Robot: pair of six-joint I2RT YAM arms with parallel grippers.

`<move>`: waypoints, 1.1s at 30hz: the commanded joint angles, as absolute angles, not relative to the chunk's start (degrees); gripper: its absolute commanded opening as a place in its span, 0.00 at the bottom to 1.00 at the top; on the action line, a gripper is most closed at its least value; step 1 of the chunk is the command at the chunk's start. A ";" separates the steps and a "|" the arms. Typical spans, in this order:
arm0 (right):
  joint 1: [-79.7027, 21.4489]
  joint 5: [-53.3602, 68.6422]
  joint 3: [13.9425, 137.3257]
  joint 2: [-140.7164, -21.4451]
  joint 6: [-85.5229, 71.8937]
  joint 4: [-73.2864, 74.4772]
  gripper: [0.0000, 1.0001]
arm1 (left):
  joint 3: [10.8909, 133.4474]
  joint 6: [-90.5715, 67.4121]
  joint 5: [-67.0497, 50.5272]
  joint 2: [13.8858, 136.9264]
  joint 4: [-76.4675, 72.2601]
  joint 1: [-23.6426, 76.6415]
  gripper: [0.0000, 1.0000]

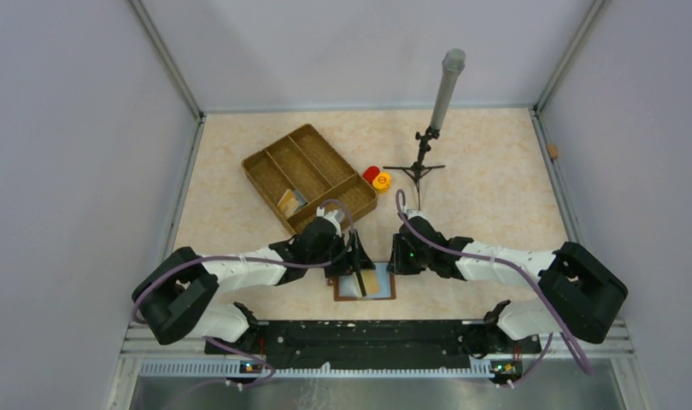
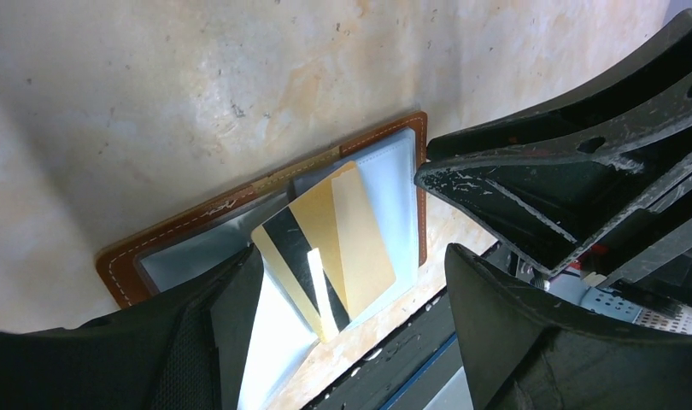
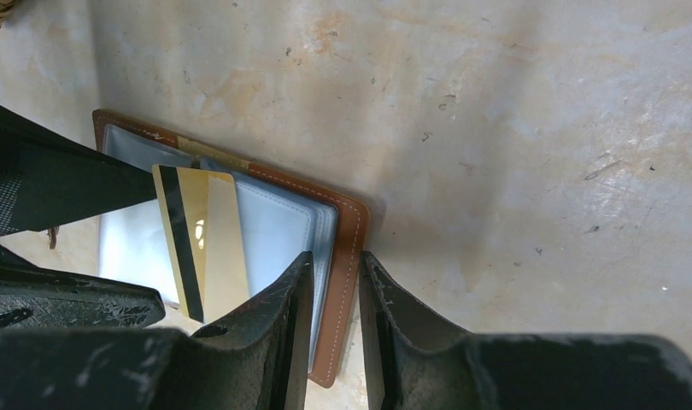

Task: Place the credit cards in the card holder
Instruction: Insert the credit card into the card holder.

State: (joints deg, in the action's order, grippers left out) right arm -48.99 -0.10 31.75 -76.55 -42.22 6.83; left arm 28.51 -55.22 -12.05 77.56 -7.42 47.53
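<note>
Near front edge of table [image 1: 496, 171], card holder [image 1: 347, 289] lies open flat, gold card [image 2: 343, 239] askew on top of it, L gripper [image 2: 351, 256] spread wide w/ card in the gap, R gripper [image 3: 334, 265] nearly closed astride holder's R edge, clamping unclear.

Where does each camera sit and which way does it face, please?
Top external: overhead and behind, looking down on the table; left arm and right arm show, meeting over the card holder.
Left wrist: on the left arm, looking down past the left gripper at a gold credit card.
Right wrist: on the right arm, looking down past the right gripper at the holder's edge.
Both wrist views share that card.
</note>
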 commanded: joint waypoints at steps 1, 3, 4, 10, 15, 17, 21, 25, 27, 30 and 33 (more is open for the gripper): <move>-49.66 -0.18 31.77 -76.85 -42.45 5.44 0.26 | 29.93 -54.76 -11.59 80.43 -8.88 47.72 0.82; -49.66 -0.18 31.73 -76.98 -42.46 5.37 0.26 | 30.45 -54.54 -11.81 80.94 -9.26 47.73 0.82; -49.68 -0.18 31.65 -76.99 -42.49 5.42 0.26 | 30.80 -54.38 -11.86 81.20 -9.31 47.79 0.82; -49.67 -0.18 31.64 -76.95 -42.59 5.32 0.25 | 32.19 -53.60 -12.74 82.33 -9.37 47.76 0.82; -49.66 -0.18 31.75 -76.69 -42.71 5.46 0.25 | 33.39 -51.43 -11.17 82.25 -5.76 47.81 0.81; -49.69 -0.18 31.75 -76.64 -42.57 5.64 0.25 | 34.32 -48.78 -8.73 81.60 -1.97 47.90 0.81; -49.68 -0.18 31.79 -76.73 -42.54 5.67 0.25 | 35.69 -41.00 -6.16 80.14 2.02 47.92 0.81; -49.67 -0.18 31.73 -76.81 -42.57 5.49 0.25 | 37.13 -34.48 -6.85 79.56 0.74 47.98 0.81; -49.66 -0.19 31.72 -76.82 -42.56 5.58 0.25 | 37.90 -31.84 -7.65 80.10 -1.50 47.97 0.80; -49.70 -0.18 31.73 -76.77 -42.54 5.69 0.25 | 39.35 -28.67 -9.72 81.97 -3.79 47.96 0.80; -49.68 -0.18 31.71 -76.82 -42.52 5.60 0.25 | 39.89 -27.02 -12.01 83.92 -7.36 48.02 0.80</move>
State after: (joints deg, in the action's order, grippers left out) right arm -49.01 -0.16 31.51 -76.58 -42.22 6.87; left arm 37.32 -32.73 -9.37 81.82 -1.34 47.86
